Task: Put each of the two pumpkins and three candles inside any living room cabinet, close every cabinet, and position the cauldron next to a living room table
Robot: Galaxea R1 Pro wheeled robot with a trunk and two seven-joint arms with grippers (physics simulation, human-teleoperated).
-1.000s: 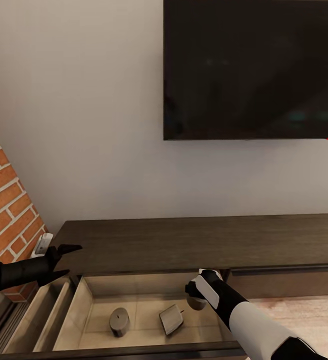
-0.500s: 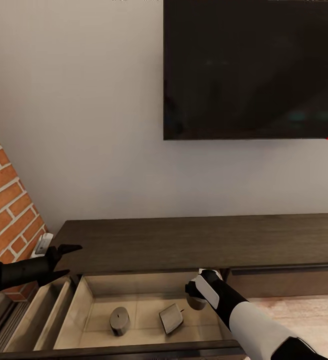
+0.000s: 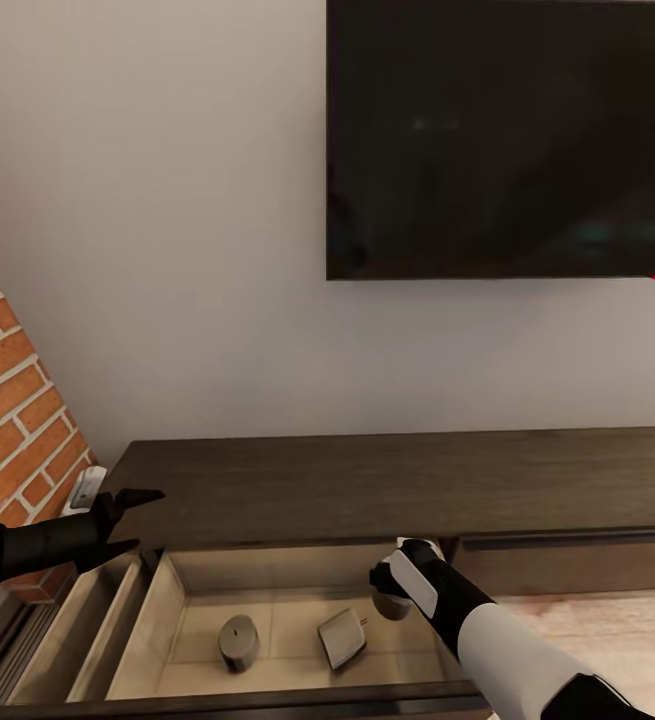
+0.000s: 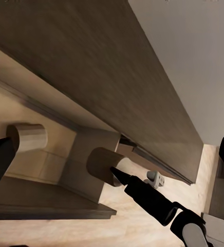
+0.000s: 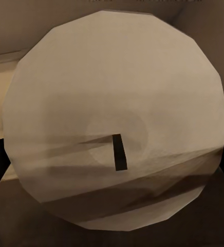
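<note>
The low dark-brown cabinet [image 3: 367, 485] stands under the TV with one drawer [image 3: 182, 600] pulled open. Two pale candles lie on the drawer floor, one on the left [image 3: 237, 640] and one in the middle [image 3: 342, 638]. My right gripper [image 3: 399, 592] hangs over the drawer's right end, shut on a third candle [image 3: 389, 608]. That candle's round top and dark wick [image 5: 114, 123] sit close up in the right wrist view, and it also shows at the drawer edge [image 4: 103, 163]. My left gripper [image 3: 132, 520] is open and empty above the cabinet's left end. Pumpkins, cauldron and table are out of view.
A black wall-mounted TV [image 3: 507, 140] hangs above the cabinet. A brick fireplace edge [image 3: 12, 400] rises at the left, with a small white object [image 3: 85, 488] beside it. Light wood floor [image 3: 607, 620] shows at the right, beside a closed drawer front [image 3: 577, 560].
</note>
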